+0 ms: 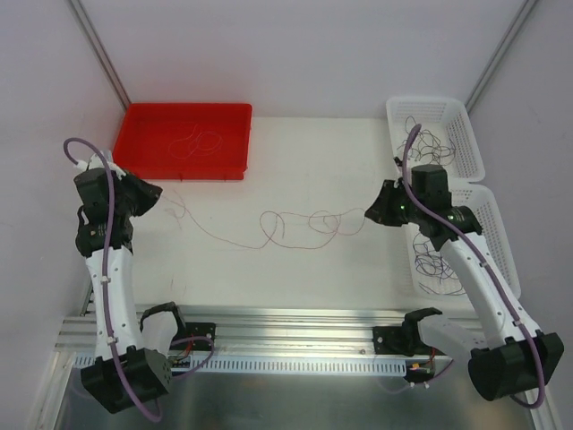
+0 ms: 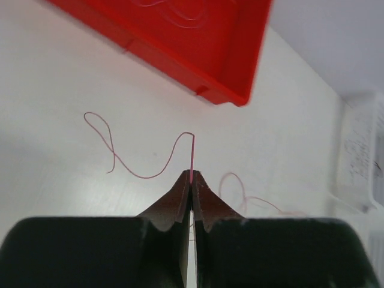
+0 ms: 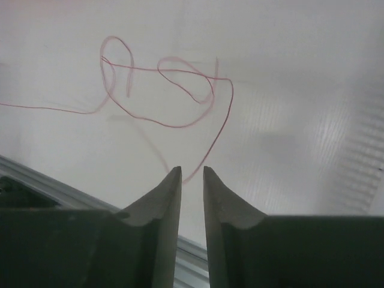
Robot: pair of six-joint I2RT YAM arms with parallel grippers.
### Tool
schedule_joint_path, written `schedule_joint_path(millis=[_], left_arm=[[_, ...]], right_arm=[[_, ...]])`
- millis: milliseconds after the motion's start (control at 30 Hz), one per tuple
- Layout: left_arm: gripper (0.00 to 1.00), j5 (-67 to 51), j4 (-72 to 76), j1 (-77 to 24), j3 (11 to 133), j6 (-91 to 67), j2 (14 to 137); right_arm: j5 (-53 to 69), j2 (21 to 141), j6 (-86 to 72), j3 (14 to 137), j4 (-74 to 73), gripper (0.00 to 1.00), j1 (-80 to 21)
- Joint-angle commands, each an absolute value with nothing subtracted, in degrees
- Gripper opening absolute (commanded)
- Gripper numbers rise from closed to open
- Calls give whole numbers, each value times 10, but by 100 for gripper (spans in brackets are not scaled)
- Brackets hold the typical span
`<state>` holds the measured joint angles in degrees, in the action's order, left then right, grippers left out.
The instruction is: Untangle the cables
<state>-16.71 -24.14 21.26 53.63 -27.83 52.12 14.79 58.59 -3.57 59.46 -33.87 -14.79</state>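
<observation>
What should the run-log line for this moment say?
left end effector: shut on pink cable | right end effector: open, cable end at the jaw gap | pink cable: loops crossing on table

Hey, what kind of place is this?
Probably a robotics lab bench: left arm and right arm mounted on a metal rail, a white table boxed in by plain panels, a red tray and white baskets holding thin wires.

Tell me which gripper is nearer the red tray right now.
Left. The left gripper, shut on the pink cable, sits just in front of the red tray's near wall; the right gripper is far across, beside the white baskets.
</observation>
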Motion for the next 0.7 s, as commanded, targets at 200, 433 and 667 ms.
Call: schedule_joint_path(millis=[200, 433, 667], left_arm=[[0, -323, -214, 52, 626, -265, 507], [0, -313, -215, 11, 627, -243, 529], [0, -243, -221, 11, 535, -202, 533]], right_arm=[[119, 618, -13, 580, -325, 63, -237], [129, 648, 16, 599, -286, 70, -312], [127, 712, 10, 607, -269, 70, -349]])
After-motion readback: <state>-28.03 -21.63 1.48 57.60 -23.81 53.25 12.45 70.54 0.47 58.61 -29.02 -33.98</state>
